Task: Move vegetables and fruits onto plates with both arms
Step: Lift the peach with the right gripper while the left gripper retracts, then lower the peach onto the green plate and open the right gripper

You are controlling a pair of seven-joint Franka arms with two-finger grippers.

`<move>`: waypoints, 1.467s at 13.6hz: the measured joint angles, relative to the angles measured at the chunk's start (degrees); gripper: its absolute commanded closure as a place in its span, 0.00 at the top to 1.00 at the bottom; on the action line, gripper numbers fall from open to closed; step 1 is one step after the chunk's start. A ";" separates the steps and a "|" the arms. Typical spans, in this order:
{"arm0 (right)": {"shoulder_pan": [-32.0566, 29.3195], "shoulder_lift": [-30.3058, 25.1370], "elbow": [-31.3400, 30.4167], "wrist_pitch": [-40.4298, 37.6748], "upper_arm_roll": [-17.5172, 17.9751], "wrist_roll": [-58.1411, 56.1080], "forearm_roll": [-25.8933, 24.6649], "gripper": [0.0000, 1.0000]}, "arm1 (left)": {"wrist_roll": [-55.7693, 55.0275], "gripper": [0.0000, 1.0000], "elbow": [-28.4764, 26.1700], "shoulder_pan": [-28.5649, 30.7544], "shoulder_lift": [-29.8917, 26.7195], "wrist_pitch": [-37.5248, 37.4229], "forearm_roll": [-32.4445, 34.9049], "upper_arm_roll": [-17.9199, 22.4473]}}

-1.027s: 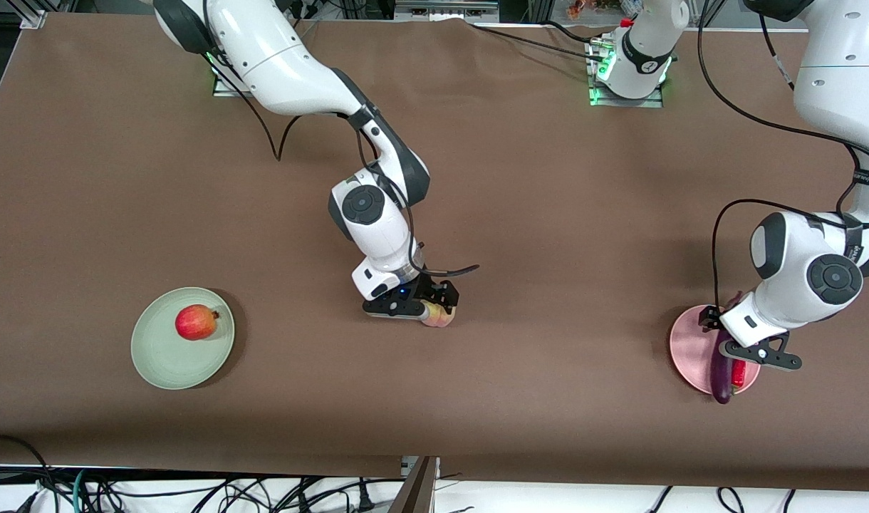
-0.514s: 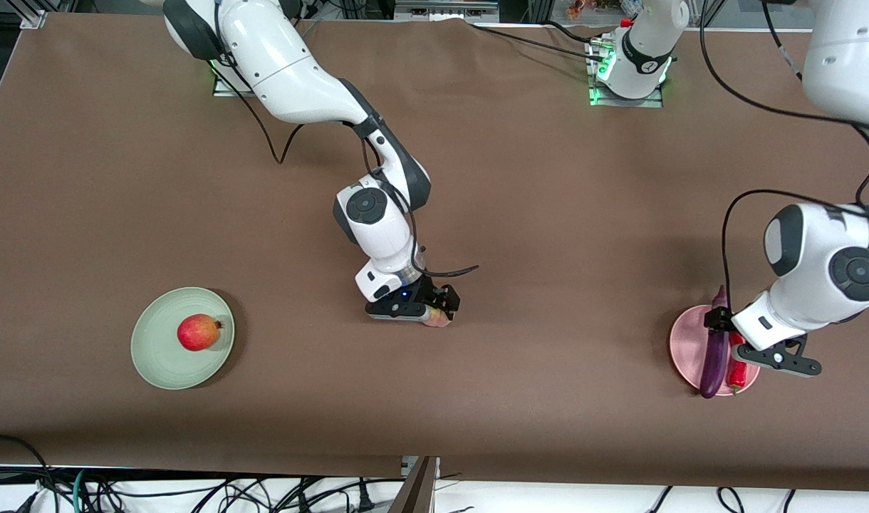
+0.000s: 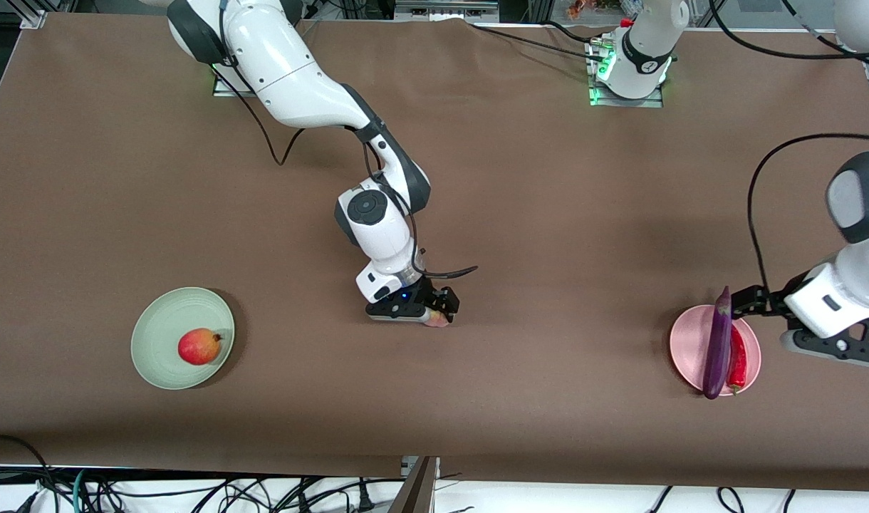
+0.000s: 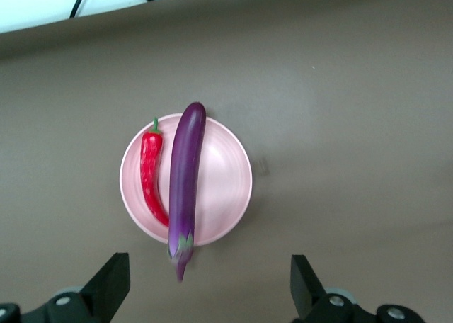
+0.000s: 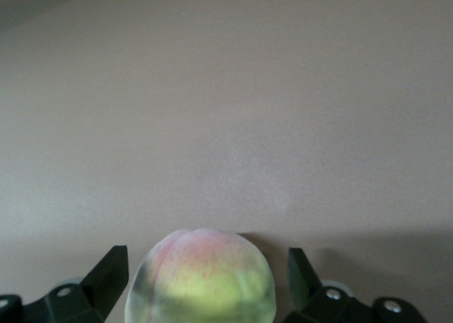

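A robotics lab: two white arms [image 3: 313,85] bolted on metal base plates [image 3: 627,96] with green status lights, a table [image 3: 548,214] draped in plain brown cloth, aluminium framing [image 3: 32,18] at its corner, and loose black cables [image 3: 192,491] tangled along the near edge
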 measured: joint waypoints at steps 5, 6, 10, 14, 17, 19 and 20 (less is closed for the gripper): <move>0.28 0.12 0.00 1.08 -0.45 0.02 -0.01 0.26 | -4.80 1.00 2.28 -3.34 -8.70 -14.20 -0.13 -0.15; 0.32 0.12 0.07 0.89 -1.06 0.00 -0.01 0.25 | -5.82 1.00 1.29 -5.61 -11.14 -15.34 -0.53 1.89; -2.10 -1.58 6.08 -15.05 -3.23 -2.45 -0.02 0.23 | -8.29 1.00 -9.90 -14.18 -20.29 -12.33 -6.28 12.66; -12.16 -8.93 11.18 -39.06 -3.16 -19.23 0.85 0.23 | -8.56 1.00 -22.67 -14.91 -28.11 -4.83 -6.80 13.68; -21.78 -11.68 11.18 -49.71 -3.18 -38.73 3.61 0.24 | -9.07 1.00 -24.84 -15.39 -30.40 -5.46 -6.80 13.67; -27.55 -12.08 11.16 -52.08 -3.30 -52.66 3.76 0.25 | -9.40 1.00 -24.82 -15.47 -30.30 -5.83 -6.80 13.54; -30.25 -12.08 11.12 -52.87 -3.33 -58.59 3.78 0.25 | -9.81 1.00 -24.82 -15.59 -30.28 -5.88 -6.80 13.49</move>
